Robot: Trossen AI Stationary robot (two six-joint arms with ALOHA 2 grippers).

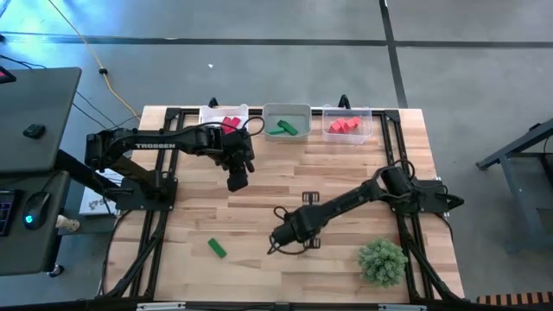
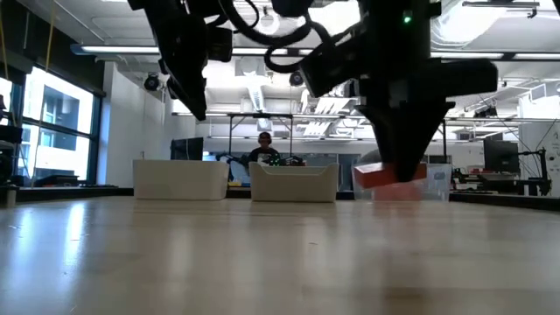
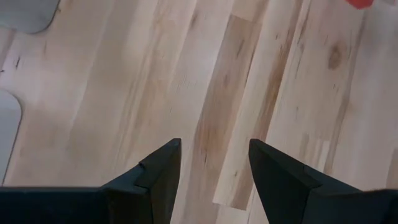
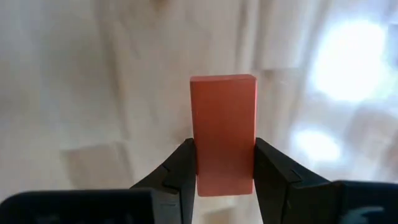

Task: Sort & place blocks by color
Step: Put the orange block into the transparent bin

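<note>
High view: "TROSSEN" on left arm [image 1: 155,145]

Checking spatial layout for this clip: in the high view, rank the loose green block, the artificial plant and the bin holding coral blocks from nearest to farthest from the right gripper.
From the right gripper, shut on a coral block:
1. Loose green block, toward the left arm's side.
2. Artificial plant, at the table's near right corner.
3. Coral bin, at the far edge.

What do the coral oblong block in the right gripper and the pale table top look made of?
Coral oblong block, clamped in the right gripper: matte, even colour, crisp edges; probably painted wood or plastic, cannot tell which. Pale table top: wood, joined strips showing grain and a knot, light sheen.
</note>
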